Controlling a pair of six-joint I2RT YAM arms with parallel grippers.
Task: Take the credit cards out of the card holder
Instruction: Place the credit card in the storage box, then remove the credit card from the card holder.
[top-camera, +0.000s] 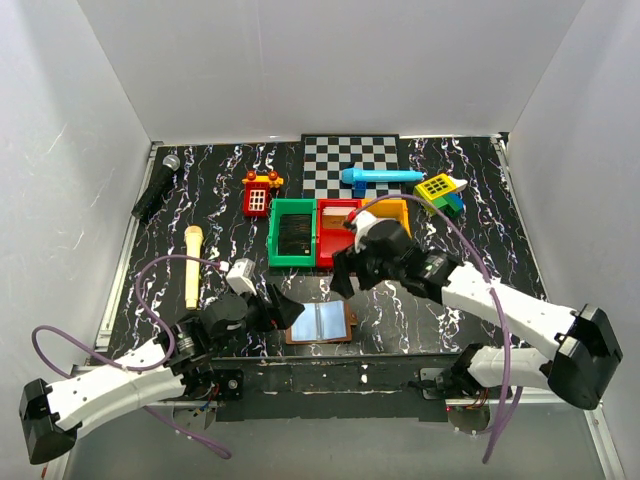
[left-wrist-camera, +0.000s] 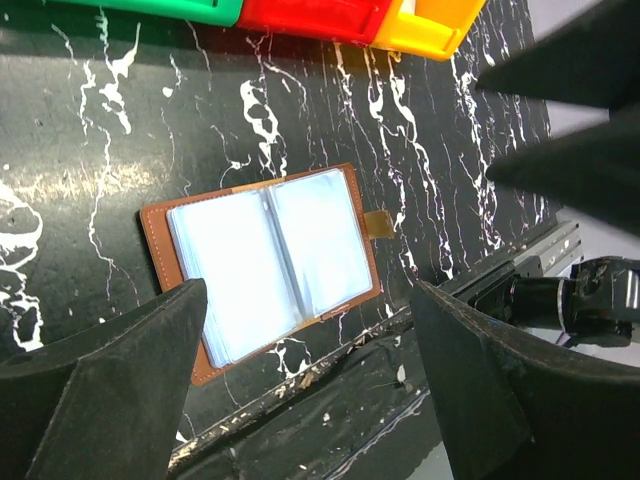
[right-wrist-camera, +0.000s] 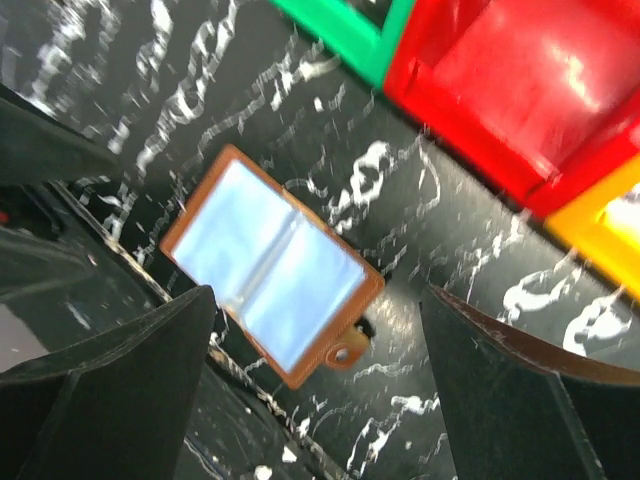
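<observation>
Card holder: flat brown leather rectangle

Above card holder: open for descent.
Far side: green bin, red bin, yellow bin in 1 row; a bare strip of table separates them from the holder.
Left flank: left gripper, jaws spread, just beside holder edge.
Right flank: right gripper, jaws spread, near far right corner.
Near side: table edge close.

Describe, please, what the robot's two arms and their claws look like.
The left arm and the right arm both have white link shells with bulky black joint housings, and a purple cable loops loosely beside each. The left claw and right claw are black, with broad, wedge-shaped matte fingers. No markings are legible.
</observation>
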